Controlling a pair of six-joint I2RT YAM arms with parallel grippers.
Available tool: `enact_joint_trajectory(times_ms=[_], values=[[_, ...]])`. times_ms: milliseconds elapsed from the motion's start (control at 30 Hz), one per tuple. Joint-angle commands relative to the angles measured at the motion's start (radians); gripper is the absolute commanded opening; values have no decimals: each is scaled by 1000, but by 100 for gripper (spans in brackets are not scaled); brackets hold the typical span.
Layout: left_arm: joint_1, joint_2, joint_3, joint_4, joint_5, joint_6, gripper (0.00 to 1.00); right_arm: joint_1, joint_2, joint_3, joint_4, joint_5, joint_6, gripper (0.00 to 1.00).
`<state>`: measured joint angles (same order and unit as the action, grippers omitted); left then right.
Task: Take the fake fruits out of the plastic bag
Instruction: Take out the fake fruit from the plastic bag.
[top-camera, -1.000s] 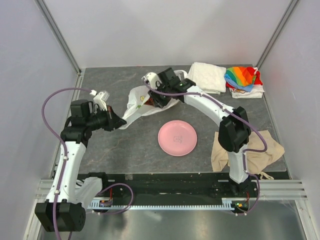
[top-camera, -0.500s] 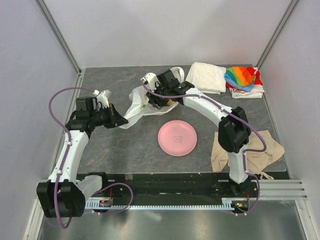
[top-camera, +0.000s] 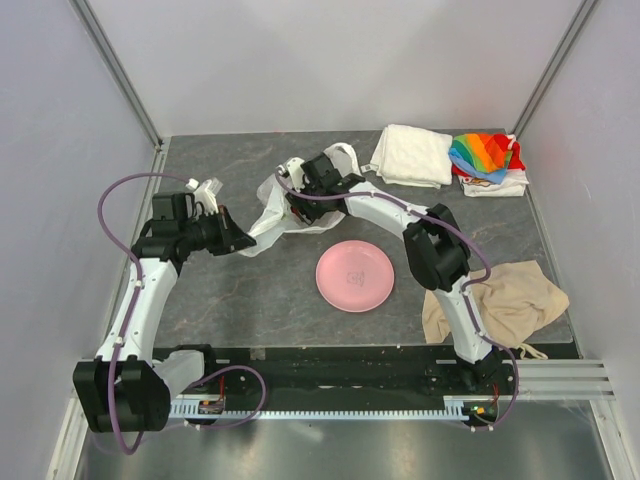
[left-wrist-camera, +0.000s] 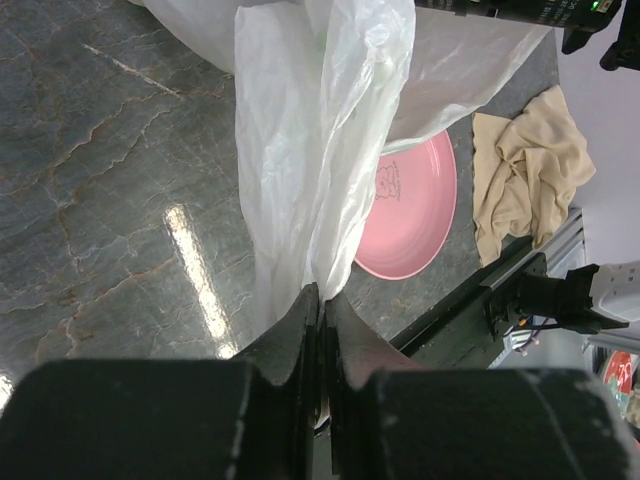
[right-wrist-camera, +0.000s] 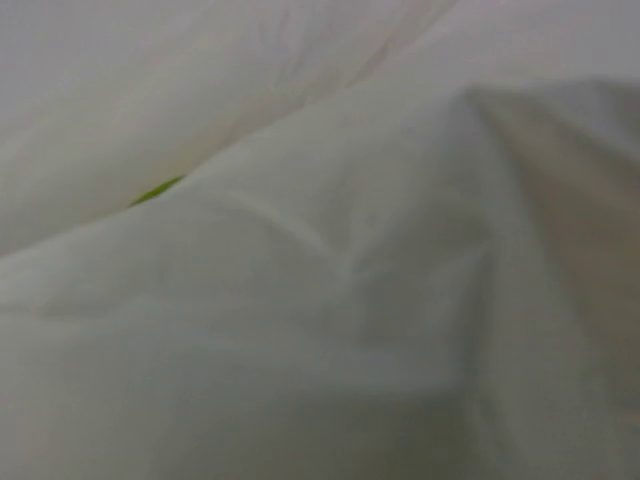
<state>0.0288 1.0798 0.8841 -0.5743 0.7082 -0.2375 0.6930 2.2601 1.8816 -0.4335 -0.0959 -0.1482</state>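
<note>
The left gripper (left-wrist-camera: 322, 305) is pinching an edge of the plastic bag (left-wrist-camera: 310, 140) lying on the tabletop (left-wrist-camera: 90, 190) while the right gripper (top-camera: 298, 193), whose spread I cannot tell, is reaching inside; tauter film should expose the hidden fake fruits.

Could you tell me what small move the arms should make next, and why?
Probably ease the right tool slightly deeper into the plastic bag while the left tool holds its pinched corner taut. Only a bit of red fruit shows yet: the right wrist view is filled with white plastic and one green sliver, and the pink plate holds no fruit.
</note>
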Motion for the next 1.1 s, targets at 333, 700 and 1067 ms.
enact_joint_trajectory(times_ms=[333, 700, 1067], values=[[5, -64, 26, -62, -49, 84, 2, -43, -123, 65, 4, -57, 15, 10], [3, -17, 64, 40, -3, -5, 2, -46, -312, 86, -88, -220, 7, 0], [3, 164, 329, 114, -18, -74, 2, -46, -494, 125, -321, -203, -111, 0]])
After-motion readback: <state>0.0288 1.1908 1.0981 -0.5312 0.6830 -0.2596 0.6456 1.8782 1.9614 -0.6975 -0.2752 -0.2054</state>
